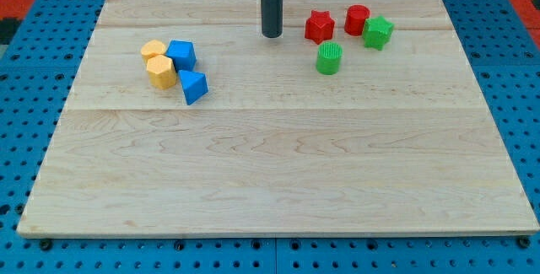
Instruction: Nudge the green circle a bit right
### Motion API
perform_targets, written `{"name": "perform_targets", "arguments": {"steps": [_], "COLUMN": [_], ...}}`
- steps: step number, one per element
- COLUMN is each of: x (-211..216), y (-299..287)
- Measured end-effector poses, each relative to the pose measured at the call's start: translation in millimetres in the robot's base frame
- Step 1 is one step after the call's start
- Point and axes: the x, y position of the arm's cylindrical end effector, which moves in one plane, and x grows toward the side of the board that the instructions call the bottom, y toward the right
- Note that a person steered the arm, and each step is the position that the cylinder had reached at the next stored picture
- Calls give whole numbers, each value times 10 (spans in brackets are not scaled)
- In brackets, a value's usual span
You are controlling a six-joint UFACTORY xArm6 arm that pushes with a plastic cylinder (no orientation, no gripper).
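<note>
The green circle (329, 57) is a short green cylinder on the wooden board, right of centre near the view's top. My tip (271, 34) stands on the board up and to the left of it, well apart from it. A red star (319, 26) lies between my tip and the other blocks, just above the green circle. A red cylinder (357, 19) and a green star (378, 32) sit above and to the right of the green circle.
At the view's left is a tight cluster: a yellow block (153, 51), a yellow hexagon (161, 71), a blue block (182, 54) and a blue triangle (194, 86). The wooden board (270, 181) lies on a blue pegboard.
</note>
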Motion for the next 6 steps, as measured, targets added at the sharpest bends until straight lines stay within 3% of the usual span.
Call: {"name": "perform_targets", "arguments": {"steps": [4, 5, 6], "x": [178, 377, 352], "y": [49, 801, 1041]}}
